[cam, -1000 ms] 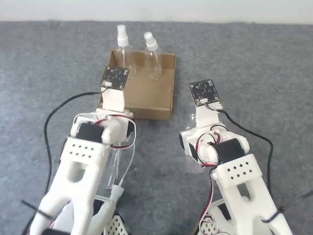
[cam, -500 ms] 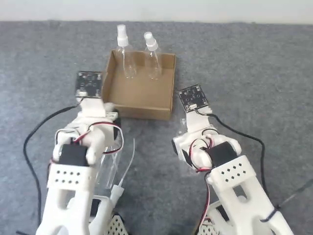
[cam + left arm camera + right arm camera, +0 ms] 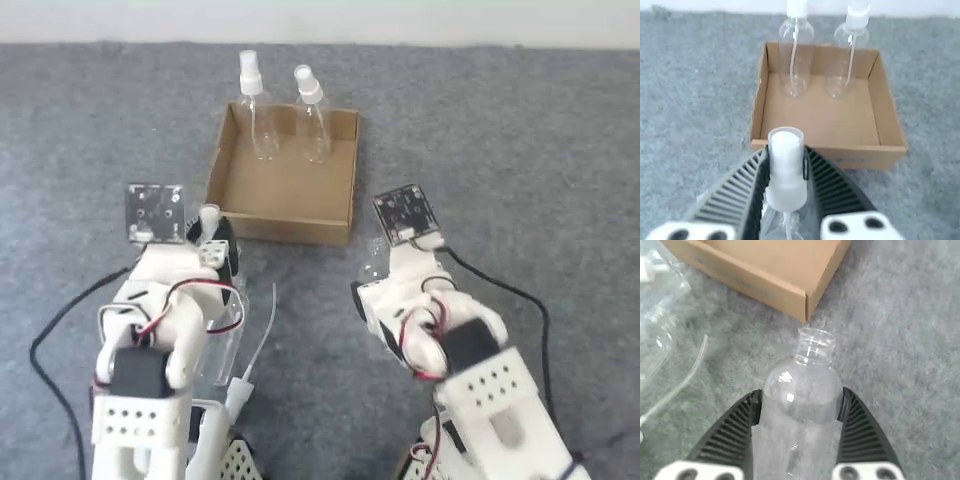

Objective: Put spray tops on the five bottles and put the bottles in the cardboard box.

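The left gripper is pressed in on a white spray top, pinching its collar between both jaws. It sits just in front of the cardboard box's near left corner. Whether a bottle hangs under that top cannot be told.

The right gripper is closed around a clear open-necked bottle, with both jaws against its sides. The neck points at the box's near right corner.

Two capped bottles stand inside the box against its far wall. A loose spray top lies well in front of the box.
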### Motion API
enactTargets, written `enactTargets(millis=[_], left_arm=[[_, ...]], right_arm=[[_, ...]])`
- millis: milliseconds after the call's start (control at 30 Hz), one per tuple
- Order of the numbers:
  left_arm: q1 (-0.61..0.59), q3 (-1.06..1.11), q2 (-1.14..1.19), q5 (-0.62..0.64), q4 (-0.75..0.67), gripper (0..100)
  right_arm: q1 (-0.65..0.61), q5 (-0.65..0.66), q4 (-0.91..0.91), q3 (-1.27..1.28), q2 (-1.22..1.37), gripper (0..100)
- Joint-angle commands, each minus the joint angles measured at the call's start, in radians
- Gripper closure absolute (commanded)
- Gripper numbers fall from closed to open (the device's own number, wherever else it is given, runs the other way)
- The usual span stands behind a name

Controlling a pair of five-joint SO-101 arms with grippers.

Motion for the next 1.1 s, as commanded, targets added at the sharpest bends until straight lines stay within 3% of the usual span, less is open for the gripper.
enactTargets(millis=[0,733,1067], left_arm=[[-0.005,0.007,-0.095,0.015,-0.035,98],[-0.005,0.070,-0.425,0.017,-0.023,99],[0.003,0.067,-0.485,0.017,-0.158,99]], right_arm=[[-0.008,0.017,-0.117,0.091,-0.166,99.2],[-0.073,0.017,-0.259,0.250,-0.295,99.2],[-0.073,0.018,-0.292,0.278,-0.295,99.2]])
